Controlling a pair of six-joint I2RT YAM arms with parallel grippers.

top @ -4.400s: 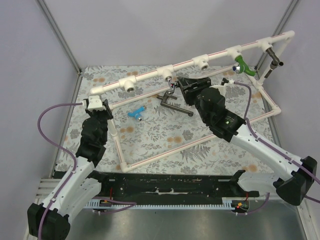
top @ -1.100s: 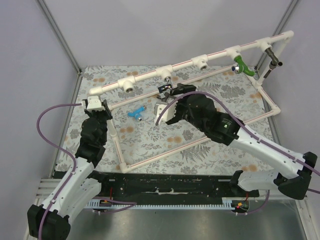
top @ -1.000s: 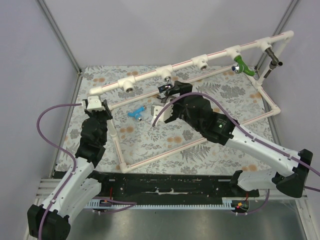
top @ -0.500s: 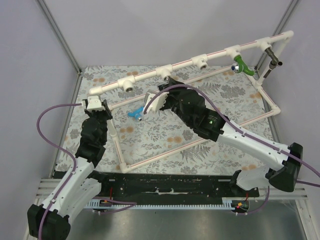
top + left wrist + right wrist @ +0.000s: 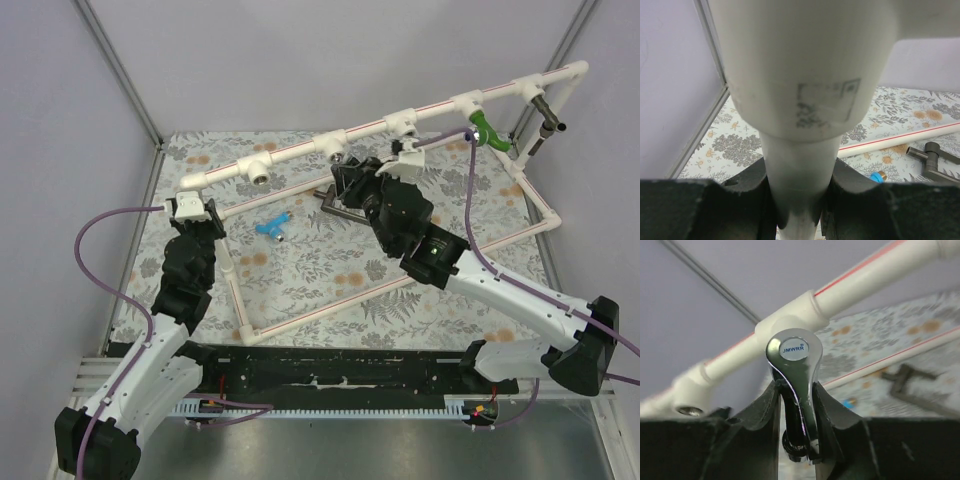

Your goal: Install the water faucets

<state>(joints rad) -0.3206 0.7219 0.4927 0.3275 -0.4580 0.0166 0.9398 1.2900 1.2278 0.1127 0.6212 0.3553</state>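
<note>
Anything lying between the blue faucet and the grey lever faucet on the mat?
Nothing: top view shows bare floral mat between blue faucet and grey lever faucet.

A white pipe frame point(image 5: 300, 153) climbs from middle left to the upper right corner over a floral mat point(image 5: 300, 275). At upper right a green faucet point(image 5: 486, 130) hangs from a tee, and a dark faucet point(image 5: 547, 112) sits on the end section beyond it. A blue faucet point(image 5: 272, 226) lies on the mat at centre left, and a grey lever faucet point(image 5: 338, 207) lies right of it. The left gripper point(image 5: 193, 207) clasps the frame's left corner post. The right gripper point(image 5: 343, 180) sits just below the second tee from the left, its jaws around a chrome faucet handle.
</note>
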